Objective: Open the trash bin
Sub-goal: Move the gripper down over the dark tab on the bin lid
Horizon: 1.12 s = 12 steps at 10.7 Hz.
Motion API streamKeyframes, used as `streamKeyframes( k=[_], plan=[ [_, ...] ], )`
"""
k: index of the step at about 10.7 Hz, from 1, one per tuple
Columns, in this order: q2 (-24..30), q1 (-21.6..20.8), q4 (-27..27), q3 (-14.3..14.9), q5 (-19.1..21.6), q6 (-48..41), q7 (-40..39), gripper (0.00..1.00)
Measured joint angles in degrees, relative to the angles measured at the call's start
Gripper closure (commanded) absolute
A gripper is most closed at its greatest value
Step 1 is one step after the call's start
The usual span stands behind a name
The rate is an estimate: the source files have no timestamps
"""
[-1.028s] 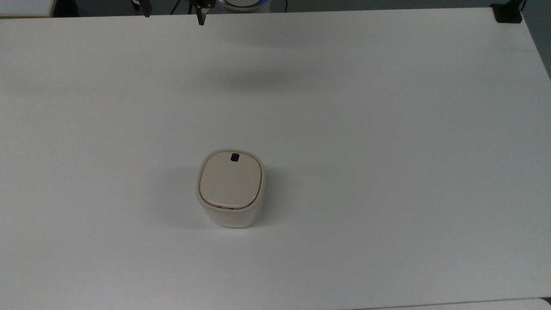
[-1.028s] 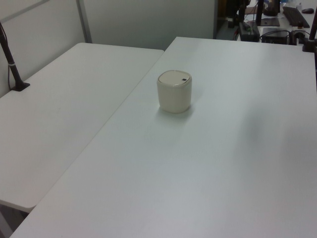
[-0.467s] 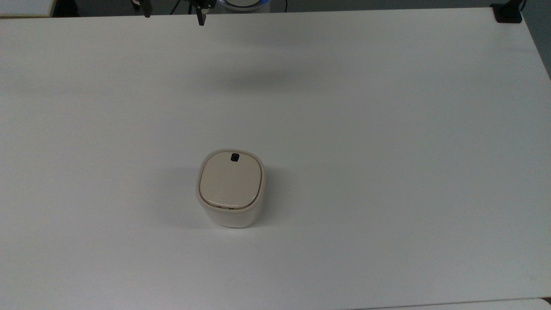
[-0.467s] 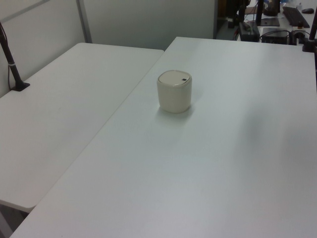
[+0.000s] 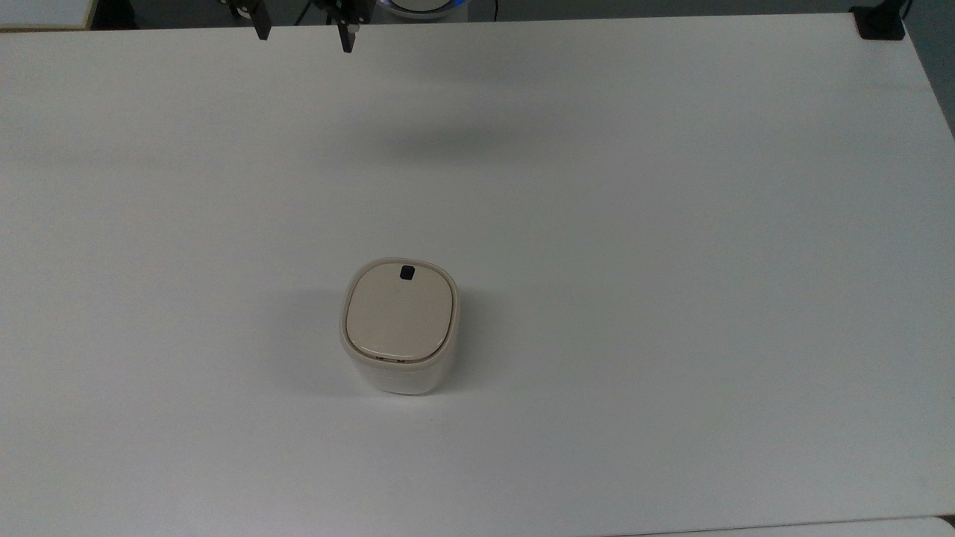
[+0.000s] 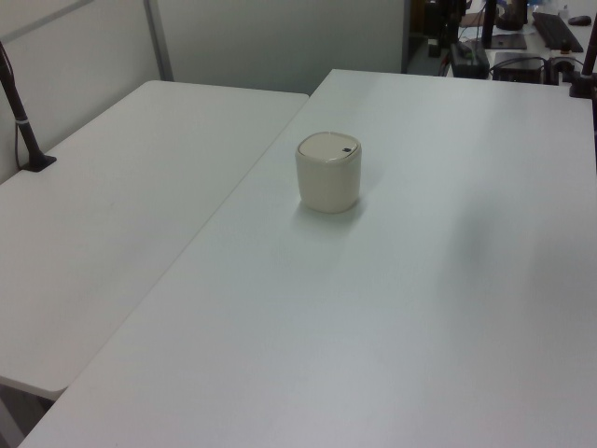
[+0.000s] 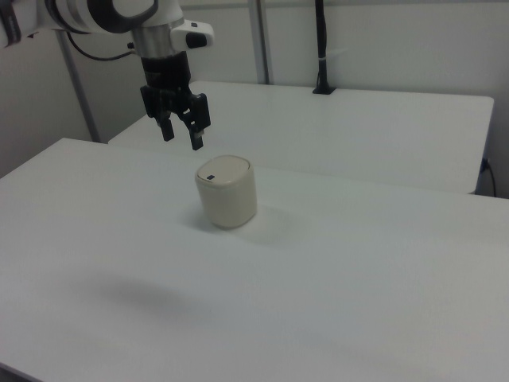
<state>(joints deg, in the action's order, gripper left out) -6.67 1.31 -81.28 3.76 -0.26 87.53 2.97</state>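
Observation:
The trash bin (image 5: 401, 328) stands upright on the white table (image 5: 671, 224), a cream-white body with a beige lid (image 5: 401, 313) shut flat. Its small black latch (image 5: 406, 272) is on the lid edge toward the top view's top. The trash bin (image 6: 328, 175) also appears in the left view, and as the trash bin (image 7: 227, 192) in the right view. My gripper (image 5: 304, 33) hangs open at the top view's upper edge, far from the bin. In the right view the gripper (image 7: 182, 137) is high in the air, up and left of the bin, with nothing between its fingers.
A second white table (image 6: 112, 215) adjoins this one along a seam. A black clamp (image 5: 880, 22) sits at the table's corner in the top view's upper right. A black pole stands on the second table. Desk clutter (image 6: 522, 37) lies beyond the far edge.
In the top view the two fingers reach slightly further into the picture. The bin has not moved and its lid stays shut.

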Motion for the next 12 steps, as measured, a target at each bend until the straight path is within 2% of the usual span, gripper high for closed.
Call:
streamKeyframes(
  k=[2, 4, 6, 12],
  plan=[
    [-0.3, -0.1, 0.0, -0.1, 0.0, 0.8, 0.0, 0.68],
    [-0.4, -0.1, 0.0, -0.2, 0.1, 1.1, 0.0, 0.85],
    [-0.9, -0.1, 0.0, -0.3, 0.1, 2.8, 0.0, 0.9],
    [-4.5, -0.1, -0.2, -0.7, 3.8, 8.0, -2.7, 0.91]
  ],
)
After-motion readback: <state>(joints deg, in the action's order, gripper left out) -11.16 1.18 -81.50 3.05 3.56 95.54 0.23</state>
